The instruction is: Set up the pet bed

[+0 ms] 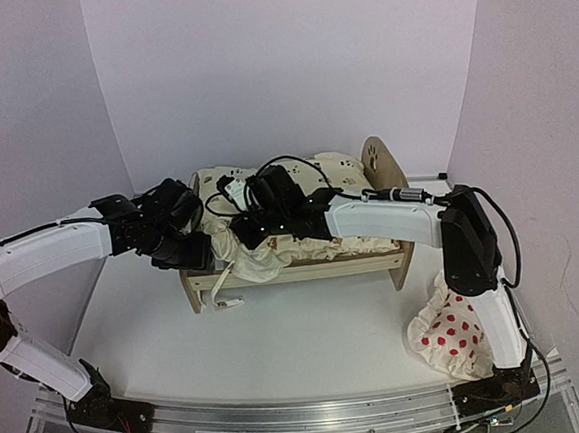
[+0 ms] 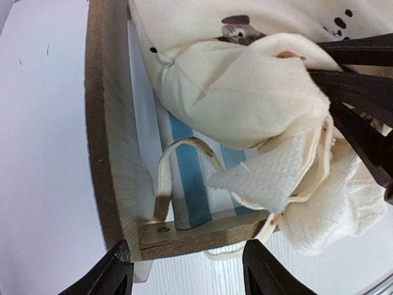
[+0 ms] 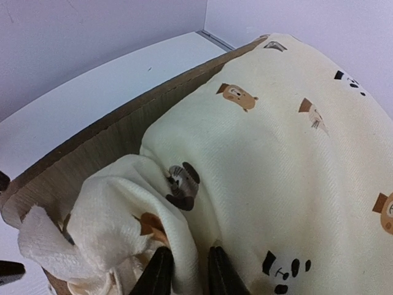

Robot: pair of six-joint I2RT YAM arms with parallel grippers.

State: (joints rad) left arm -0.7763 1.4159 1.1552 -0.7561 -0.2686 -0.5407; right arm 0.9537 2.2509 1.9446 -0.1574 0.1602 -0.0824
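Note:
The pet bed [image 1: 314, 270] stands mid-table, a plywood frame with a paw-print end board [image 1: 375, 160] on the right. A cream animal-print cushion [image 1: 339, 177] lies in it, bunched at the left end. My left gripper [image 1: 197, 252] hovers at the bed's front left corner. It [image 2: 187, 273] is open, its fingers straddling the rail [image 2: 202, 230] without holding anything. The blue-and-white striped base [image 2: 190, 184] shows under the cushion [image 2: 245, 92]. My right gripper [image 1: 242, 230] sits over the bunched end, and it [image 3: 189, 273] pinches a fold of the cushion [image 3: 276, 153].
A white pillow with red dots [image 1: 450, 339] lies on the table at the front right, beside the right arm's base. A cream strap [image 2: 166, 178] loops down inside the bed's left end board [image 2: 107, 123]. White walls close in the table on three sides.

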